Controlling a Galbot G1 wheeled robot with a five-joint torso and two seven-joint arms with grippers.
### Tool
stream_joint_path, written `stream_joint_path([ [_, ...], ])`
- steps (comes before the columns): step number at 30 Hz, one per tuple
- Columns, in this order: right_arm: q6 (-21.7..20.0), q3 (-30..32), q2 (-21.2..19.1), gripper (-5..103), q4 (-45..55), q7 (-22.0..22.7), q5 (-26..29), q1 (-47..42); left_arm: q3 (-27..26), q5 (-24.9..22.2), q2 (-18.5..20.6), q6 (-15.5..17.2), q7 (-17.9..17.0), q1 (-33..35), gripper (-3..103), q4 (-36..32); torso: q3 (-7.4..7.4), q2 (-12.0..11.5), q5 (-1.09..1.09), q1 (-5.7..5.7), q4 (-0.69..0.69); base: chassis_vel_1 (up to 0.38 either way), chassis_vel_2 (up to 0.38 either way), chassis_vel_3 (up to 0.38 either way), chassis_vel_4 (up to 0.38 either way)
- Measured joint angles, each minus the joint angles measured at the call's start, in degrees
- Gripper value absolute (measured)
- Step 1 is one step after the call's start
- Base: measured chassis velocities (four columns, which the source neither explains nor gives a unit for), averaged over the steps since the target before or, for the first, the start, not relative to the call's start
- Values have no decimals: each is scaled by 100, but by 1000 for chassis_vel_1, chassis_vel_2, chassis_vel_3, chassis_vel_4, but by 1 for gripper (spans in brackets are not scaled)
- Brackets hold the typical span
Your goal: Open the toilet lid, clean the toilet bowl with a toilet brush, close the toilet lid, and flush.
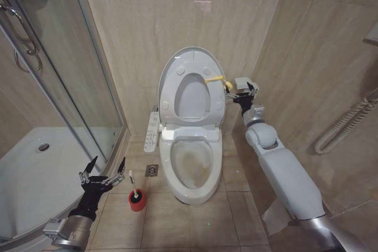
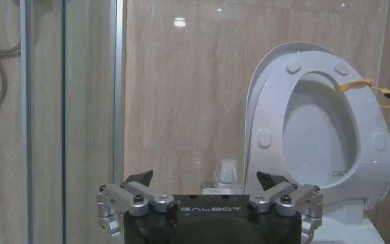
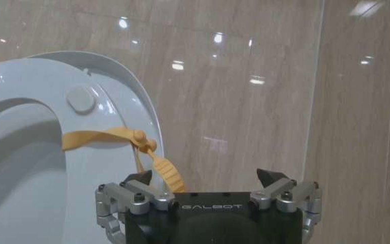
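The lid (image 1: 177, 63) and seat (image 1: 192, 95) stand upright against the wall, so the bowl (image 1: 190, 166) lies open, with yellowish stains showing on its inner surface. A yellow strap (image 1: 217, 79) is looped round the raised seat's rim on the robot's right. The right gripper (image 1: 242, 91) is just beside the strap's loose end with its fingers spread and holding nothing; whether a fingertip touches the strap I cannot tell.

The brush (image 1: 130, 176) stands in a red holder (image 1: 137, 200) on the floor to the left of the bowl (only the thin white handle shows). The left gripper (image 1: 101, 168) hovers low, near the brush but apart from it, jaws wide and empty.

Judging from this, opening is done and the brush is not yet picked up.

Risks from here:
- The handle is thin, so a grasp slightly off centre could tip the light holder over or knock the brush out.
- If the right gripper catches the strap while pulling away, it could drag the seat and lid down over the bowl.
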Motion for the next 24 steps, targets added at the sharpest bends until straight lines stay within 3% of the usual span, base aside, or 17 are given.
stream_joint_path([
  [24, -272, 274, -65, 100, 981, 124, 257, -867, 0, 0, 0, 0, 0, 0, 100, 0, -1, 1, -1, 0, -1, 0, 0, 0, 0],
])
